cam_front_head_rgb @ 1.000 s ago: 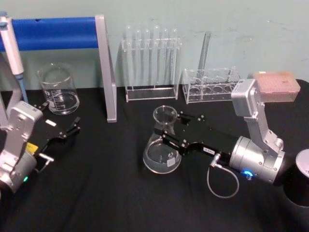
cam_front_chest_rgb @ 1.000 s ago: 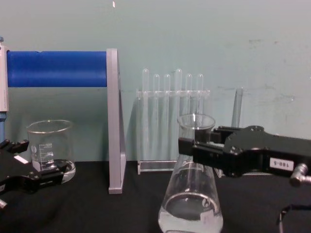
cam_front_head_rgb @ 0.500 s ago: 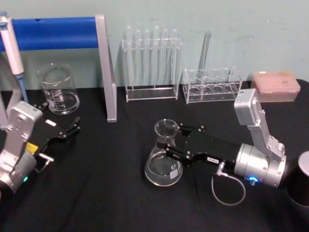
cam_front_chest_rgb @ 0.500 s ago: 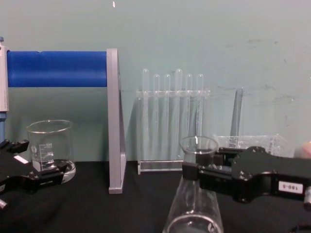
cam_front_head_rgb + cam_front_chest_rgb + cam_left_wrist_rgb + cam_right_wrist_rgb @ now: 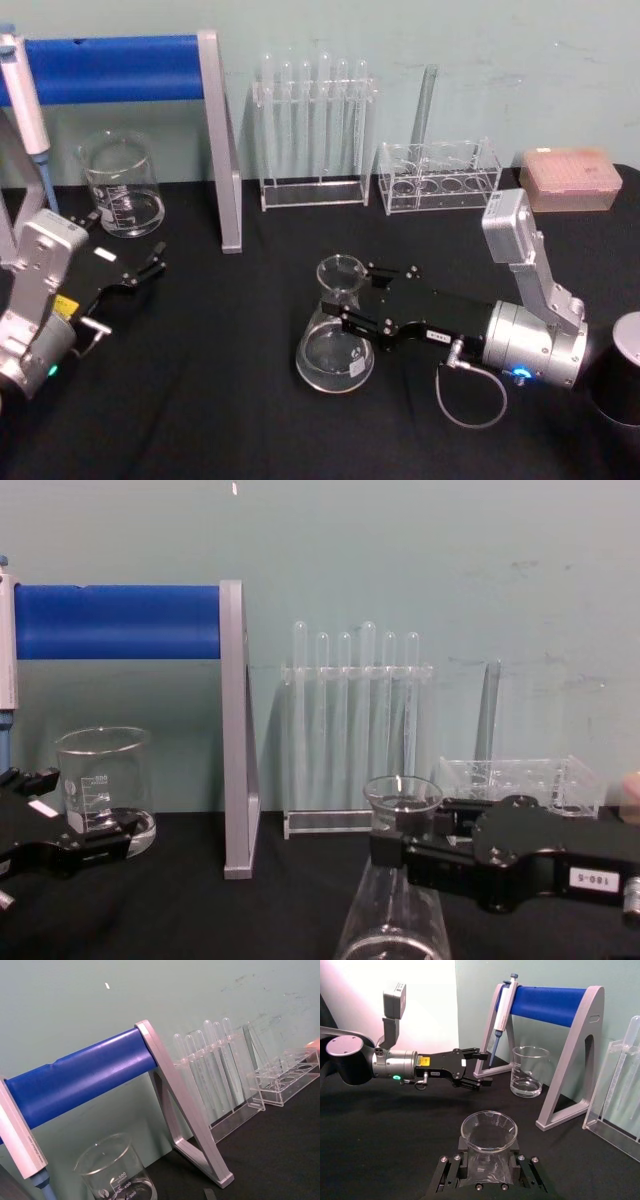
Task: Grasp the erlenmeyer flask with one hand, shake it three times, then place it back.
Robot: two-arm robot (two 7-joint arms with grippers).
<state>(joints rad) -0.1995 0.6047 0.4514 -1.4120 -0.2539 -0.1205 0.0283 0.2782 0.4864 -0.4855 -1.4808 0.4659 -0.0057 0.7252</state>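
White label (image 5: 589, 879) on the right arm (image 5: 530, 852) reads roughly "180-5"; beaker (image 5: 112, 1167) graduations show "400" and "300".

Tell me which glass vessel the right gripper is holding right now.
The erlenmeyer flask, the conical one mid-table: the right gripper clamps its narrow neck between its jaws. The straight-sided beaker stands untouched far left, near the idle left gripper.

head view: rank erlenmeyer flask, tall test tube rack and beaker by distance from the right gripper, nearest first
1. erlenmeyer flask: front centre, its neck clamped in the right gripper.
2. tall test tube rack: straight behind the gripper, against the back wall.
3. beaker: back left, beyond the parked left gripper.
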